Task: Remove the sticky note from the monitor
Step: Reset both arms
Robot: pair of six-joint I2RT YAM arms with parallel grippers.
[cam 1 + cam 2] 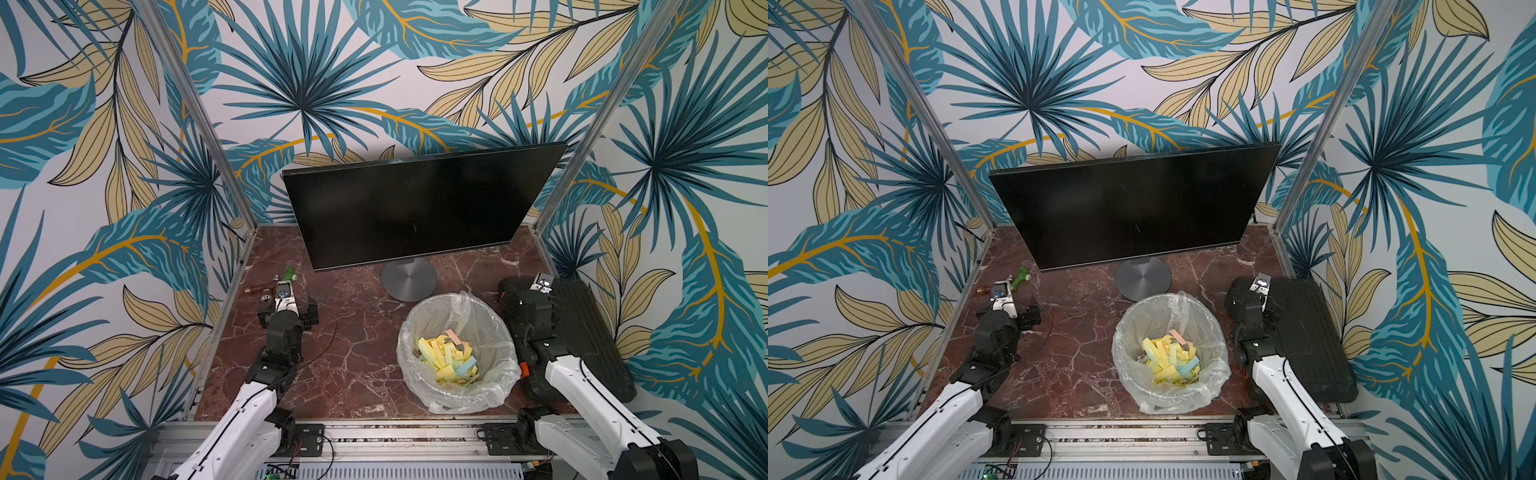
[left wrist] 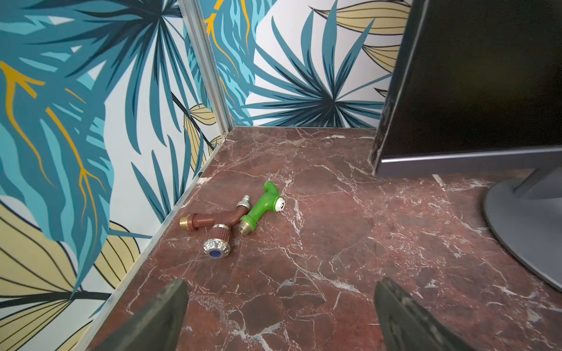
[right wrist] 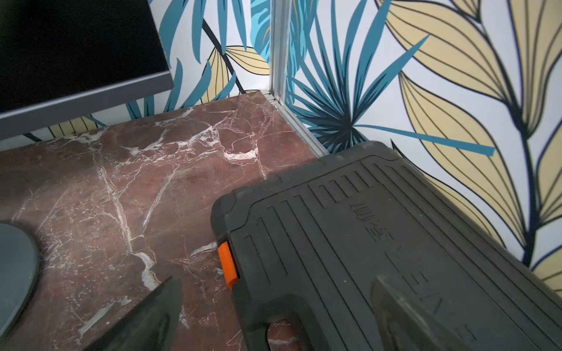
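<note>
A: What carries the things here?
B: A table (image 1: 353,332) with a red-brown marble top and white veins.
A: What stands on it at the back?
B: The monitor (image 1: 415,203), on its round grey foot (image 1: 409,279). Near the foot, towards the front, is a bin (image 1: 494,328) with a clear plastic liner.
A: And on the sides?
B: Along the right edge lies a black ribbed box (image 1: 590,332) with an orange latch (image 3: 227,264). By the left wall a green tap (image 2: 264,206) and a brown tap (image 2: 219,221) lie on their sides, just beside each other.
</note>
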